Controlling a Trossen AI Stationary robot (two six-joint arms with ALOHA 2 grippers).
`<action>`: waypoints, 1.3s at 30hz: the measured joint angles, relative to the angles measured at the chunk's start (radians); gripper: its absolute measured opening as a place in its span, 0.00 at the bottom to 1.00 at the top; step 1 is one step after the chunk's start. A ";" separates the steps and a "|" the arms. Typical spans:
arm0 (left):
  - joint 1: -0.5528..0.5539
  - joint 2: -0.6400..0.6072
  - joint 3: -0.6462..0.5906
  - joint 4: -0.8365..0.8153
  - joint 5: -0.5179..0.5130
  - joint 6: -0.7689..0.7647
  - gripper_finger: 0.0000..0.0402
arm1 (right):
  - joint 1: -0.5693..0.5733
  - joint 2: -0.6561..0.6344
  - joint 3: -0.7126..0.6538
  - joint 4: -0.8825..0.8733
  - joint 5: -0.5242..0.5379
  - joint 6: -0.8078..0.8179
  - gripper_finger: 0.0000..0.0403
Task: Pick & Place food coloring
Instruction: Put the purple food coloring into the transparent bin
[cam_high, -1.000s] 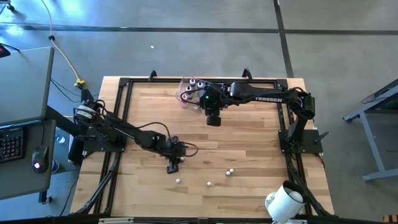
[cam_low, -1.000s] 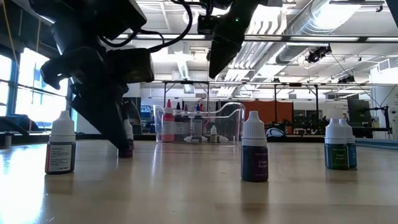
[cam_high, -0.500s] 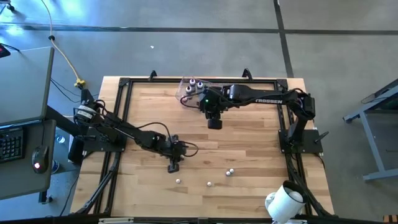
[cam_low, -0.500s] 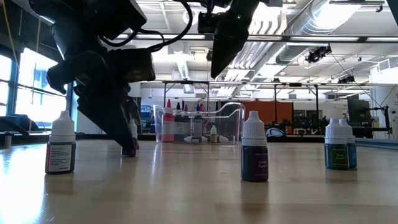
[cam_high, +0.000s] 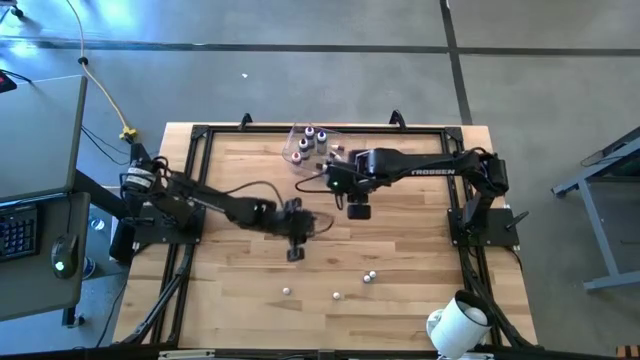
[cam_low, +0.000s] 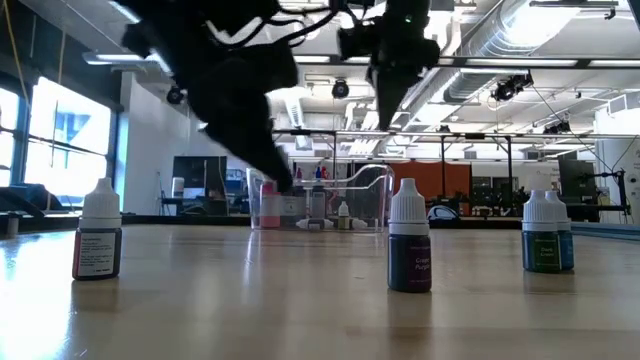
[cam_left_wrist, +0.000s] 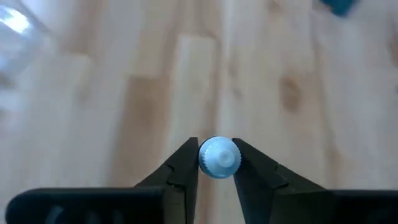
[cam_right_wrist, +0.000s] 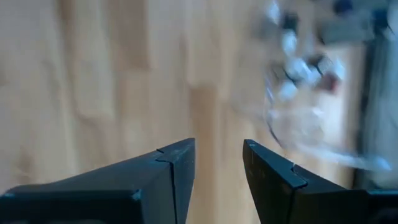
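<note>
We found the left gripper (cam_left_wrist: 216, 163) clamped on a food coloring bottle (cam_left_wrist: 219, 157) — its white ribbed cap sat pinched between the two dark fingers (cam_left_wrist: 181, 169), with bare wooden table (cam_left_wrist: 124, 93) beneath it. From above, that gripper (cam_high: 294, 252) hung over the middle of the table. The right gripper (cam_right_wrist: 217, 163) stood empty, its fingers parted with only wood showing in the gap; from above it (cam_high: 358, 209) was just beside the clear plastic tub (cam_high: 300, 162), which lay toward the table's far edge and held several more bottles (cam_high: 313, 137). Four bottles (cam_high: 369, 275) stood loose on the near side of the table from the left gripper — well apart from it. At table height we saw them upright: two dark ones (cam_low: 99, 229), a blue one (cam_low: 409, 236) and a green one (cam_low: 547, 232). A white cylinder (cam_high: 457, 324) sat at the near right corner.
</note>
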 joint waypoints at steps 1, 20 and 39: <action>0.023 0.000 0.023 -0.021 -0.003 0.026 0.19 | 0.001 0.000 0.000 -0.035 0.038 0.000 0.32; 0.542 0.003 0.308 -0.207 0.147 0.184 0.19 | -0.122 -0.392 -0.099 -0.112 0.414 0.284 0.32; 0.632 0.204 0.340 -0.119 0.134 0.243 0.32 | -0.120 -0.786 -1.053 1.165 -0.077 0.068 0.32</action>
